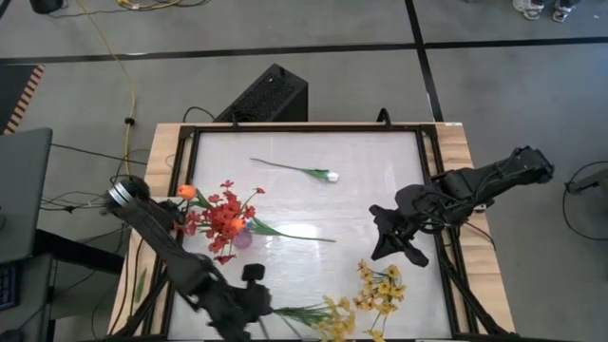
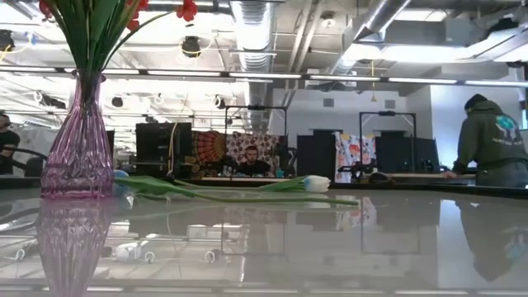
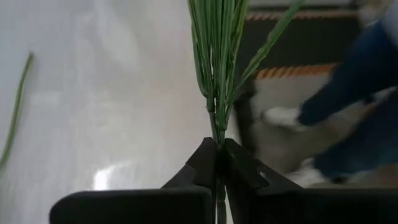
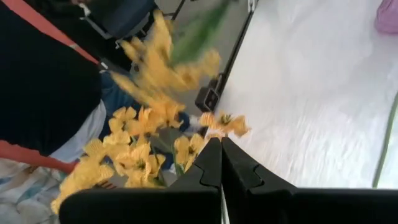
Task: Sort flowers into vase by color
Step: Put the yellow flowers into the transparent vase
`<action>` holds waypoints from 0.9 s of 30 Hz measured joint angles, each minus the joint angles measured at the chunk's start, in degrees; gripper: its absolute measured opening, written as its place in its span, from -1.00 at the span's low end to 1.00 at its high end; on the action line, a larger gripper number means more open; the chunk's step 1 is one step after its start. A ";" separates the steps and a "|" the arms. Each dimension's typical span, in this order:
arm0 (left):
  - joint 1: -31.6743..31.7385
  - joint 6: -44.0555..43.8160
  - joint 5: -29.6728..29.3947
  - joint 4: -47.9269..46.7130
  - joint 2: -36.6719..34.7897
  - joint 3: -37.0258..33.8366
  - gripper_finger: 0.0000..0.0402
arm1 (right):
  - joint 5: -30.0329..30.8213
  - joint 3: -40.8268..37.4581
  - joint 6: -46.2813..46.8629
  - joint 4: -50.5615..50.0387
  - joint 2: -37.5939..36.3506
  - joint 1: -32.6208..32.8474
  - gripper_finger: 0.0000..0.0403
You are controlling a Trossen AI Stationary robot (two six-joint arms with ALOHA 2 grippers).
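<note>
A purple glass vase (image 1: 243, 238) (image 2: 78, 148) stands at the table's left and holds red blossom clusters (image 1: 220, 217) and orange tulips (image 1: 187, 191). A white bud flower (image 1: 328, 175) (image 2: 318, 183) lies flat toward the far side. One yellow spray (image 1: 380, 285) (image 4: 134, 155) lies near the near right edge. A second yellow spray (image 1: 332, 319) is at the near edge, in my left gripper (image 1: 273, 310) (image 3: 217, 155), which is shut on its stems. My right gripper (image 1: 380, 253) (image 4: 221, 146) is shut, just beyond the lying yellow spray on its far side. My left gripper pinches the second yellow spray's bundle of green stems (image 3: 217, 134) between its two fingers, toward the stems' lower end. The stems run straight out from the fingertips and fan apart. The blooms (image 1: 334, 321) point toward the table's right.
A long green stem (image 1: 296, 234) lies on the table to the right of the vase. A black frame (image 1: 429, 171) borders the tabletop. A person's legs and shoes (image 3: 323, 106) stand close by the near edge. The middle of the table (image 1: 323, 204) is bare.
</note>
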 joint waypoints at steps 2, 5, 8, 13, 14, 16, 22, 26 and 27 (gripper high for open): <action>-0.48 0.05 0.00 -0.48 -3.92 0.00 -1.00 | 0.10 0.00 0.02 1.26 0.00 -0.24 -0.87; -0.90 1.30 -3.11 -0.34 -9.91 0.00 -1.00 | 0.19 0.00 0.02 4.70 0.00 -0.62 -0.87; -1.55 7.74 -10.48 2.91 -15.47 0.00 -1.00 | 0.44 0.00 0.34 8.89 0.00 -0.60 -0.87; 0.03 23.23 -19.41 13.68 -20.69 0.00 -1.00 | 1.79 0.00 1.07 15.25 0.00 -0.60 -0.87; 1.08 25.18 -20.34 15.68 -21.38 0.00 -1.00 | 2.86 0.00 1.03 16.52 0.00 -0.73 -0.87; 3.78 27.08 -21.42 18.42 -22.41 0.02 -1.00 | 6.78 0.00 0.63 20.30 0.00 -1.40 -0.87; 14.18 23.27 -17.11 19.25 -23.57 0.02 -1.00 | 14.60 0.00 -3.47 35.47 0.82 -5.15 -0.83; 20.01 21.61 -8.42 19.44 -23.19 0.02 -1.00 | 16.97 0.02 -8.40 44.03 2.51 -6.38 -0.69; 21.14 21.52 -6.56 19.73 -23.12 0.02 -1.00 | 17.62 0.02 -9.44 45.92 3.21 -6.60 -0.64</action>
